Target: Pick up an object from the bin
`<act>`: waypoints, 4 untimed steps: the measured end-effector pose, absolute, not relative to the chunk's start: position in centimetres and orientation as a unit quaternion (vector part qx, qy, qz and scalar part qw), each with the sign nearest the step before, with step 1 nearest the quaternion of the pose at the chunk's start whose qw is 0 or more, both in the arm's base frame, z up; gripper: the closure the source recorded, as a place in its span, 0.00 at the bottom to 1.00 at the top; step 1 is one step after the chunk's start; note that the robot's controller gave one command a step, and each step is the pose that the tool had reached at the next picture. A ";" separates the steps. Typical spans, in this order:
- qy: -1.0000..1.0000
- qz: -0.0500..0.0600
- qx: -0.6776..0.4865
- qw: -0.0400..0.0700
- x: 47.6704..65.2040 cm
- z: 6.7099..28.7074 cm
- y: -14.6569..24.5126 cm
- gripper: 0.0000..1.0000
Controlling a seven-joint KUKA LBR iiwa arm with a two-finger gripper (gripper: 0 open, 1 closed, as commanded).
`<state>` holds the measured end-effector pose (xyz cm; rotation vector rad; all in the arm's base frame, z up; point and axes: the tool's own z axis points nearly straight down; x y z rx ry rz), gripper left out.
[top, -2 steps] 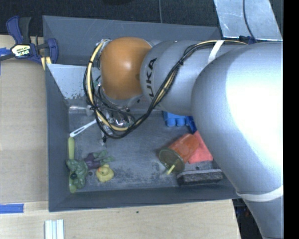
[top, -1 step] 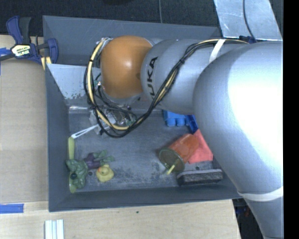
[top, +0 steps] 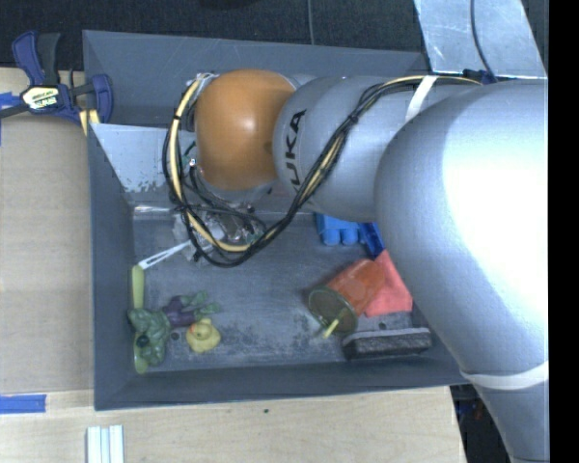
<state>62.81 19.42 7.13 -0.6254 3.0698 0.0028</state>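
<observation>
arm (top: 444,181): silver, thick, enters from the right and stretches leftward | wrist: orange cover (top: 236,128) on top, black and yellow cables (top: 185,162) looped round its left side | end effector (top: 207,230): points down beneath the cover, mostly hidden by cables
</observation>
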 end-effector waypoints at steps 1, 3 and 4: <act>0.980 0.001 -0.198 0.005 62.9 7.4 19.4 1.00; 0.981 0.002 -0.196 0.007 62.9 9.0 19.4 1.00; 0.980 0.001 -0.197 0.003 62.6 11.9 19.3 1.00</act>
